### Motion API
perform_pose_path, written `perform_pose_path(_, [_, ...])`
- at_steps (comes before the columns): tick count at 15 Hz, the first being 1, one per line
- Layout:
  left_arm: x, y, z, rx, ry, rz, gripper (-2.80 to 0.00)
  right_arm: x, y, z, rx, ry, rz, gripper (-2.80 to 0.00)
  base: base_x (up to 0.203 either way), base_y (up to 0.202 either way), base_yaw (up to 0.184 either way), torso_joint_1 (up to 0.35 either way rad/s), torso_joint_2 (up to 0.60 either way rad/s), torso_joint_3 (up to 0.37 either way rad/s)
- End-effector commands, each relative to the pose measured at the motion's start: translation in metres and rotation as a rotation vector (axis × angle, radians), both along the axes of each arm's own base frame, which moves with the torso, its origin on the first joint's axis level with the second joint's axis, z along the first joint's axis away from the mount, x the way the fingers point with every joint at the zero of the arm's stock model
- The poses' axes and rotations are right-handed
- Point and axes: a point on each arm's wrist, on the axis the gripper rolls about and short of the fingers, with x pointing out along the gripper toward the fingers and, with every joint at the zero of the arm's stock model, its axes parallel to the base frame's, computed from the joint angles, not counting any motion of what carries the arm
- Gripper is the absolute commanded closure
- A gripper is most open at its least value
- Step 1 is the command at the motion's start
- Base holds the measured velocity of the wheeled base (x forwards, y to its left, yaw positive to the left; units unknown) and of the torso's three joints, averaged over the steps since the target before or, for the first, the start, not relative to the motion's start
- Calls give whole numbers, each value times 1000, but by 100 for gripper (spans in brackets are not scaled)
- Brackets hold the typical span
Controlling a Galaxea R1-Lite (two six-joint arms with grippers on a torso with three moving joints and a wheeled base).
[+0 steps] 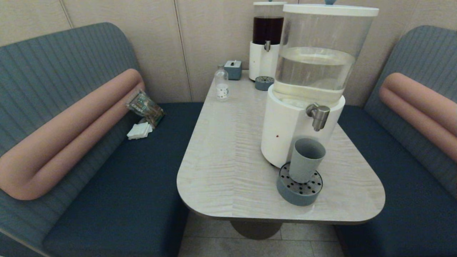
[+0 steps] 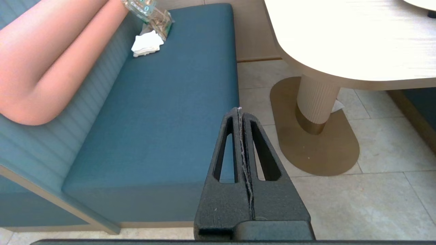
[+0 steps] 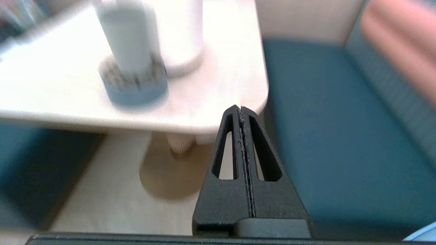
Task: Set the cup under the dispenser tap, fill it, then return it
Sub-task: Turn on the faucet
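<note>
The grey-blue cup (image 1: 306, 159) stands upright on a round perforated drip tray (image 1: 299, 185), directly below the brushed-steel dispenser tap (image 1: 318, 116) of the large clear-tank dispenser (image 1: 314, 71). In the right wrist view the cup (image 3: 127, 37) shows blurred on the tray (image 3: 134, 81). My right gripper (image 3: 241, 108) is shut and empty, low off the table's near right corner, away from the cup. Over the left bench edge and the floor my left gripper (image 2: 239, 109) hangs shut, holding nothing. Neither arm appears in the head view.
A smaller dark-liquid dispenser (image 1: 266, 39) with its own tray (image 1: 264, 83) stands at the table's far end, beside a small clear bottle (image 1: 221, 85) and a grey box (image 1: 233, 69). Napkins (image 1: 139, 131) and a packet (image 1: 145, 107) lie on the left bench. The table pedestal (image 2: 316, 102) rises from the floor.
</note>
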Motion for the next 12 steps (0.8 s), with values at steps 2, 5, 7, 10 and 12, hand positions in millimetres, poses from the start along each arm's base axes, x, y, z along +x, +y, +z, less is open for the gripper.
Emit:
perform_pose_path(2, [0, 0, 0, 1, 2, 0, 0, -22, 0, 61, 25, -49, 9, 0, 0, 0, 0, 0, 0, 0])
perform_pose_path(5, [0, 0, 0, 1, 2, 0, 0, 13, 0, 125, 92, 70, 19, 0, 0, 0, 0, 0, 0, 0])
perform_pose_path(7, [0, 0, 0, 1, 2, 0, 0, 51, 0, 157, 120, 163, 32, 0, 0, 0, 0, 0, 0, 0])
perform_pose_path(10, [0, 0, 0, 1, 2, 1, 0, 117, 2, 194, 143, 300, 76, 0, 0, 0, 0, 0, 0, 0])
perform_pose_path(12, [0, 0, 0, 1, 2, 0, 0, 157, 7, 214, 146, 406, 127, 0, 0, 0, 0, 0, 0, 0])
